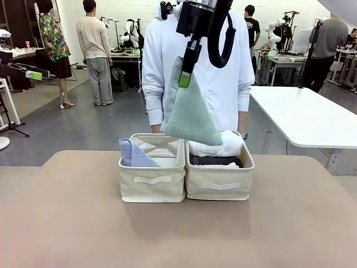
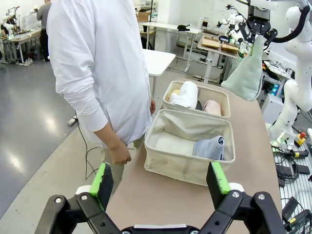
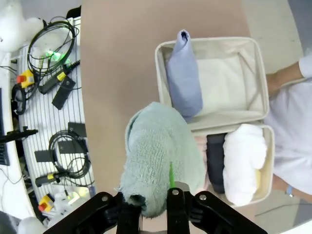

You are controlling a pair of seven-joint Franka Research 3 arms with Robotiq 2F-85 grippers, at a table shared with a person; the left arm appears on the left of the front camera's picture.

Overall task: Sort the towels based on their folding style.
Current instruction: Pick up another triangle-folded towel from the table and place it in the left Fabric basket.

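Left bin [image 1: 152, 188] holds the lavender-blue towel [image 1: 134, 155]; right bin [image 1: 219, 190], white roll [image 1: 220, 146], dark grey roll [image 1: 216, 161] (pink roll [image 2: 212, 107] too). Right hand [image 1: 184, 81], clamped on the sage green towel [image 1: 191, 117], hangs above them; left hand [image 2: 160, 176] stands wide apart. Open desk [image 1: 67, 223] lies before the bins.

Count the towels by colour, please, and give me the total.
sage green towel: 1
lavender-blue towel: 1
white towel: 1
dark grey towel: 1
pink towel: 1
yellow towel: 1
Total: 6

The right gripper [image 1: 186, 73] hangs high, fingers pointing down, pinched on the sage green towel [image 1: 189, 114]. The left gripper [image 2: 160, 177] holds its fingers spread wide, with nothing between.
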